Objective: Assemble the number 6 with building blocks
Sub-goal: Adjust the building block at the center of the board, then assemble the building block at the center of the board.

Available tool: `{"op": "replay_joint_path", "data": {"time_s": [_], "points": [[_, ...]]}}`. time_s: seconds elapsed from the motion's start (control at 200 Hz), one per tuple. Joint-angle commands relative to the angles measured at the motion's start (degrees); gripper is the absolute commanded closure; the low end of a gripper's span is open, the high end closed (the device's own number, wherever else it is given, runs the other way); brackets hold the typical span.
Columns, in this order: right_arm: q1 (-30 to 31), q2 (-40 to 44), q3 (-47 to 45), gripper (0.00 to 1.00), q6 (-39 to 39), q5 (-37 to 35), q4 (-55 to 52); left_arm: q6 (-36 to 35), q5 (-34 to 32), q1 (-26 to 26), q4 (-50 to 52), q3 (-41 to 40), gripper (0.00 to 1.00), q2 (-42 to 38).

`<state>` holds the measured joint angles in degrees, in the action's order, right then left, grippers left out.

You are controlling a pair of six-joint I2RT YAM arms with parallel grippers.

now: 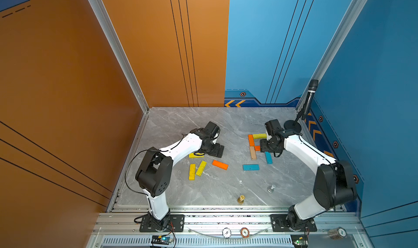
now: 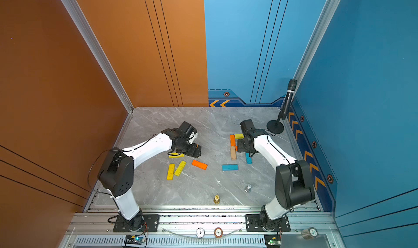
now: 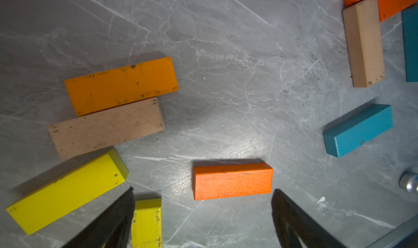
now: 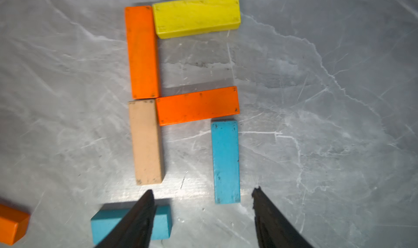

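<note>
Right now the right gripper (image 4: 203, 190) hovers over the tabletop (image 4: 316, 99) with its jaws apart, clamping nothing. The near end of a teal plank (image 4: 226, 162) lies between its fingertips, closer to one finger, with a gap showing on both sides. This plank forms one side of the unfinished number 6 (image 4: 142, 77), which spreads out ahead of the gripper: a yellow top plank (image 4: 195, 14), an orange plank (image 4: 141, 43) and a tan plank (image 4: 147, 145) end to end, and an orange middle bar (image 4: 198, 105). A second teal plank (image 4: 162, 222) sits partly hidden behind one finger. The left gripper (image 3: 203, 190) is also spread wide and empty. A loose orange plank (image 3: 233, 181) lies just ahead of its fingertips, and a yellow plank (image 3: 147, 222) lies beside one finger.
</note>
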<state>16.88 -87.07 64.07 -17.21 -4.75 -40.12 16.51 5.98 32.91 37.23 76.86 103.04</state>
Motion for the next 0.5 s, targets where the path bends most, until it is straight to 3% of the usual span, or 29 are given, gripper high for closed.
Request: {"op": "replay_joint_path", "data": {"time_s": [0.0,0.145,0.496], "points": [[6.0,3.3,-4.3,0.21,-7.5,-3.4,-2.8,0.8,-1.5,-0.1,0.6,0.4,0.05,-1.7],[14.8,4.4,-6.8,0.09,-12.9,-7.2,-4.0,1.9,-3.5,-1.0,0.9,0.2,0.04,-3.8],[26.7,-0.4,-5.0,0.11,-30.5,-11.7,-5.5,4.8,-6.1,-6.6,0.7,-1.2,0.03,-9.1]]}}
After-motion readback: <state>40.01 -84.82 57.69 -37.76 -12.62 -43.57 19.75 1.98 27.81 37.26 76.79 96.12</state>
